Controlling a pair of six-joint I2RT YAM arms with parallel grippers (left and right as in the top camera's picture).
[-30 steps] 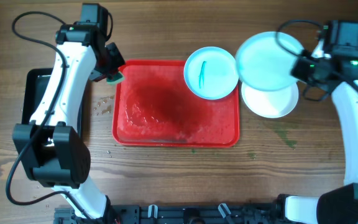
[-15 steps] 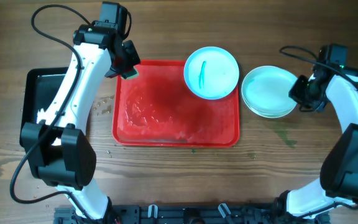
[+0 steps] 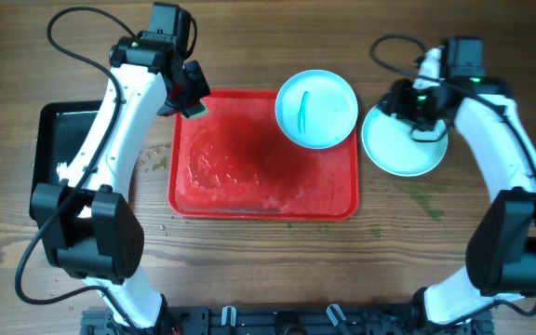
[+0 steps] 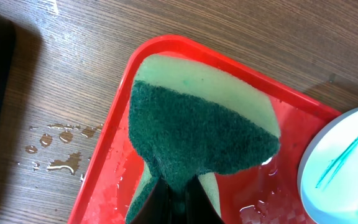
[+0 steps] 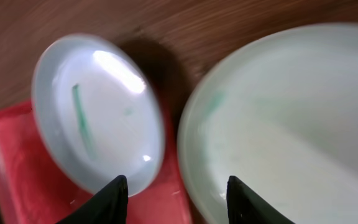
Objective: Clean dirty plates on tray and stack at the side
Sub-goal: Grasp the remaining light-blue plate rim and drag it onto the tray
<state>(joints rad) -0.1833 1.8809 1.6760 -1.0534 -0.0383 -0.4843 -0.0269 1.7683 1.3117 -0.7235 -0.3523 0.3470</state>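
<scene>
One red tray (image 3: 249,172) lies mid-frame on the desk (image 3: 277,279). Two plates show. The smeared plate (image 3: 316,109), aqua with a teal streak, sits on the tray's upper right corner. The second plate (image 3: 400,154) rests on the desk just right of the tray; anything beneath it is hidden. The left gripper (image 4: 176,196) clamps one green sponge (image 4: 197,124) over the tray's upper left corner. The right gripper (image 5: 178,199) hangs spread wide and empty above both plates. One black tray (image 3: 49,140) sits far left.

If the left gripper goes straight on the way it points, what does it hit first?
Likely a corner of the red tray, touched by the sponge the left gripper holds; depth unclear.
</scene>
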